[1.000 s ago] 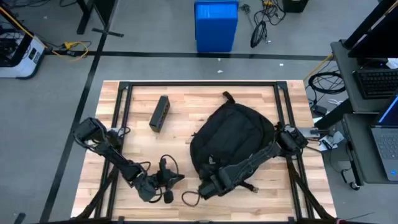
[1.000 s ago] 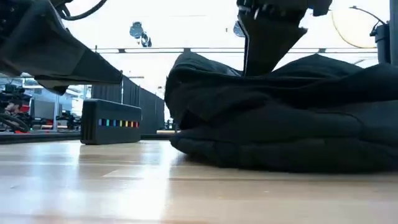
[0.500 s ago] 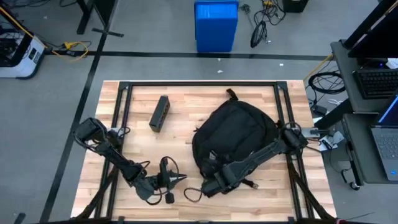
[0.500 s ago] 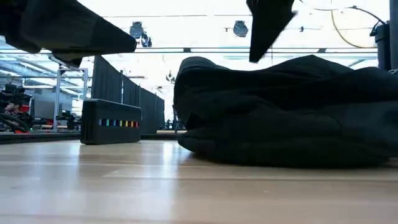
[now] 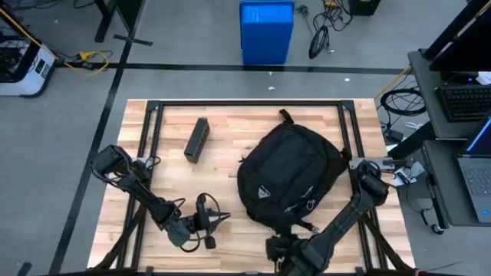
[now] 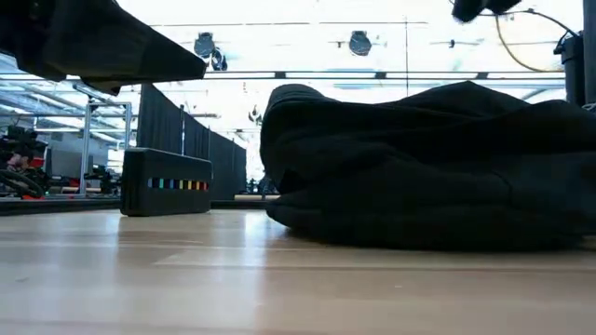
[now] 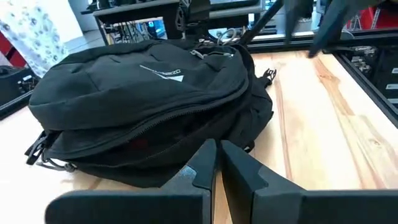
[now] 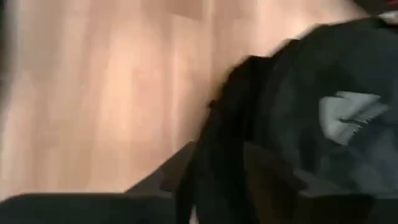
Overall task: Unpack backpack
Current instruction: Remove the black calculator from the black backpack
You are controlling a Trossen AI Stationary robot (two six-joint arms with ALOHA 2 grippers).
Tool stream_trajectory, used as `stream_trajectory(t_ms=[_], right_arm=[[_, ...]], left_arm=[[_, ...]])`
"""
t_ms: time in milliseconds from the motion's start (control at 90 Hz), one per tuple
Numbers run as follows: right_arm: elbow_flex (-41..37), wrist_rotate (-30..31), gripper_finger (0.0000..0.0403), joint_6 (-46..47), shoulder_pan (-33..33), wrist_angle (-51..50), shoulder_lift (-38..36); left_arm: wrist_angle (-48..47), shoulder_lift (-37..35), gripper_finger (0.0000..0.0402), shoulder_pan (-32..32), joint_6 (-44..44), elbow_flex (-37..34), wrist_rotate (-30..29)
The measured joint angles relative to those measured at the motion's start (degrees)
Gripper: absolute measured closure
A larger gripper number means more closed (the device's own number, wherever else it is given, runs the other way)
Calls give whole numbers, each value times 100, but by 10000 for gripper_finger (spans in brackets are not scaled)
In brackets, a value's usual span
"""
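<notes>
The black backpack lies flat on the wooden table, right of centre. Its white triangular logo faces up and its top handle points to the far edge. In the left wrist view its zipped side faces me. My left gripper hangs shut a little to the backpack's left, near the table's near edge, and points at it with nothing held. My right gripper is at the near edge, just past the backpack's near end. Its wrist view is a blur of pale table and dark fabric with the white logo.
A long black box with a row of coloured marks stands on the far left part of the table. A black frame rail runs around the table. Loose strap ends and a buckle trail from the backpack's near end.
My right gripper has left the backpack's near end, risen, and swung toward the table's near edge. The backpack has shifted slightly toward the right and far edges and now lies settled. The loop of my right gripper's cable that showed beside the backpack's near end no longer shows.
</notes>
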Motion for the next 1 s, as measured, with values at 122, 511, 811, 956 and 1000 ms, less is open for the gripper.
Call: stream_trajectory(t_ms=[122,511,811,956,1000], right_arm=[[-363,637,212,166,24,-190,-1],[-942,712,129,222,-490,141,-7],[-1045,555,253,629,-1098,-324,-9],[-1049,521,382,461,-1117,-645,-24],[-1049,508,387,475,-1107,-675,-64]], left_arm=[[-1,0,391,-76,336,2,35],[10,-7,391,-226,790,114,138],[1,-7,391,-101,1248,181,135],[-2,-7,391,209,1675,192,133],[-1,-7,391,357,1806,224,135]])
